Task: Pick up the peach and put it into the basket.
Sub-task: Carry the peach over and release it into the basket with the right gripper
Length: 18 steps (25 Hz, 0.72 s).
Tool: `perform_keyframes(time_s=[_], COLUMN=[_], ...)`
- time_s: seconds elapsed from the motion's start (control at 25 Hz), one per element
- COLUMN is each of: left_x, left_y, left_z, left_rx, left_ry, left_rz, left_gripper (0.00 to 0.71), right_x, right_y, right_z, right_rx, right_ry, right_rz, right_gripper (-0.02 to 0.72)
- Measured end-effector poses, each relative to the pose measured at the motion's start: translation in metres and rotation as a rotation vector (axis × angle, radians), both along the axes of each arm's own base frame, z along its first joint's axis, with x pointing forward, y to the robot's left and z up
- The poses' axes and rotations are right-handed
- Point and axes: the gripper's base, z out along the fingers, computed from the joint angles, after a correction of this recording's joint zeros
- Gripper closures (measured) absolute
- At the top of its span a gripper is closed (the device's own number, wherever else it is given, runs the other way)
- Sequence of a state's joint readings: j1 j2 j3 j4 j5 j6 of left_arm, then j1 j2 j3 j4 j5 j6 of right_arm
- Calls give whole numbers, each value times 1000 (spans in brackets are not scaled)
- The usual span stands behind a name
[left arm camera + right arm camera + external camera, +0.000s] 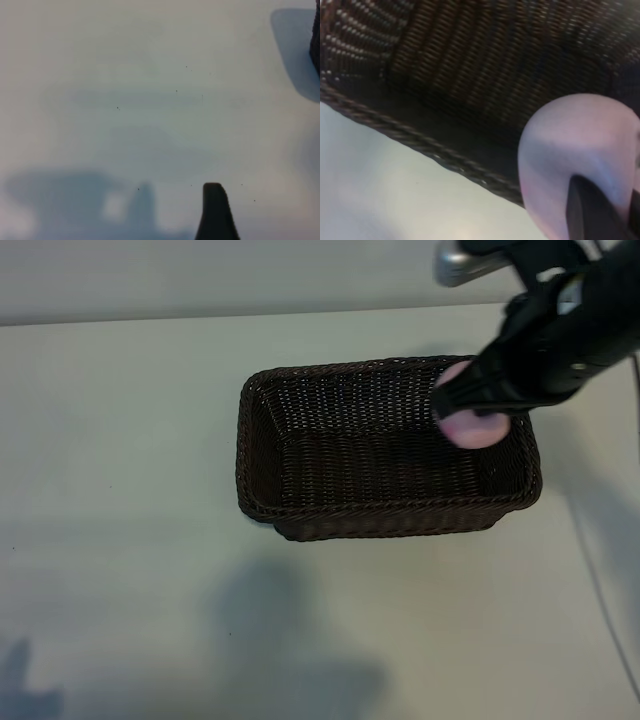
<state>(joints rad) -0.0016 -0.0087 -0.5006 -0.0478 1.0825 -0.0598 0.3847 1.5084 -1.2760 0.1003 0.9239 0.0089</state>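
Peach (474,428) clenched in right gripper (462,405) fingers above basket (300,522) right end, not resting inside, left fingers released

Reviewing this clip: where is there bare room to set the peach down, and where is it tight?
The basket floor is bare from its left wall almost to the right end. That right end is crowded: the right end effector holds the peach over it. The table around the basket is also bare.

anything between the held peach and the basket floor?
Nothing. In the exterior view the right gripper holds the peach above the basket, near its right end; the woven floor below shows bare. The right wrist view shows only the basket and bare table past the peach.
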Motion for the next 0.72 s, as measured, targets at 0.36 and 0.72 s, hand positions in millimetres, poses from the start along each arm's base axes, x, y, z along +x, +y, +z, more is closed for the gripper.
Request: perform_keyframes(time_s=[0.36,0.72], left_x=[0,0], left_y=[0,0], left_z=[0,0], left_rx=[0,0], left_ry=[1,1], left_rz=[0,0], left_gripper=[212,212], right_x=[36,55], right_y=[20,28], right_z=[-38,-87], right_rx=[-39,-76], right_ry=[62,151], right_rz=[23,20], right_gripper=[664,664])
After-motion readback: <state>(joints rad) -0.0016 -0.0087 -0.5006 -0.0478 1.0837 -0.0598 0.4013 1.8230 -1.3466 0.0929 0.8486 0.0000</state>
